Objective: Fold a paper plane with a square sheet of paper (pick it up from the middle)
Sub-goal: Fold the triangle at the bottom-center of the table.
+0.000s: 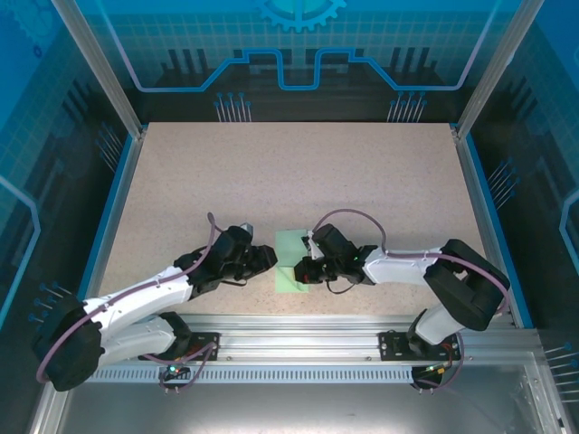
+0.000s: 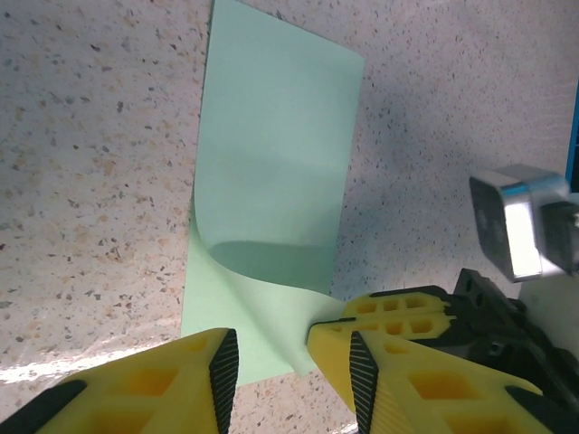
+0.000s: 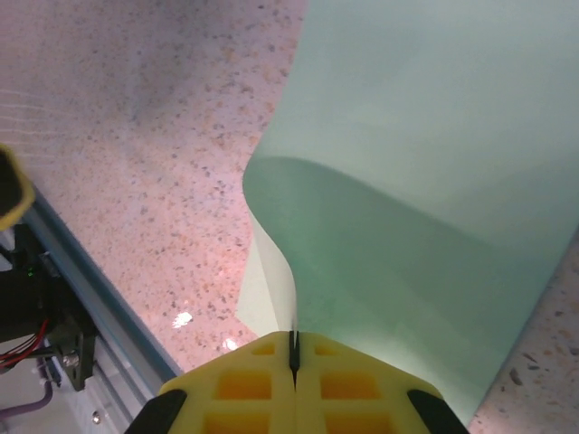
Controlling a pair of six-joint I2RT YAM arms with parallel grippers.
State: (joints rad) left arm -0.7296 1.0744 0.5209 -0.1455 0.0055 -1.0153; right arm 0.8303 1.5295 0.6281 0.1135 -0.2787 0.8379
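The square sheet of paper (image 1: 291,258) is pale mint green and lies on the speckled table between both grippers. My right gripper (image 3: 293,348) is shut on one edge of the sheet (image 3: 434,181) and holds that edge raised, so the paper curls up from the table. In the left wrist view the paper (image 2: 271,154) shows the same curl, with the right gripper's yellow fingers (image 2: 403,312) pinching its near corner. My left gripper (image 2: 289,375) is open just beside them, its jaws apart beside the sheet's left edge. From above, the left gripper (image 1: 270,258) and right gripper (image 1: 301,269) almost meet.
The speckled table (image 1: 289,172) has free room behind and to both sides of the paper. An aluminium rail (image 1: 298,330) runs along the near edge, close below the grippers. Blue-trimmed walls (image 1: 116,181) bound the left and right sides.
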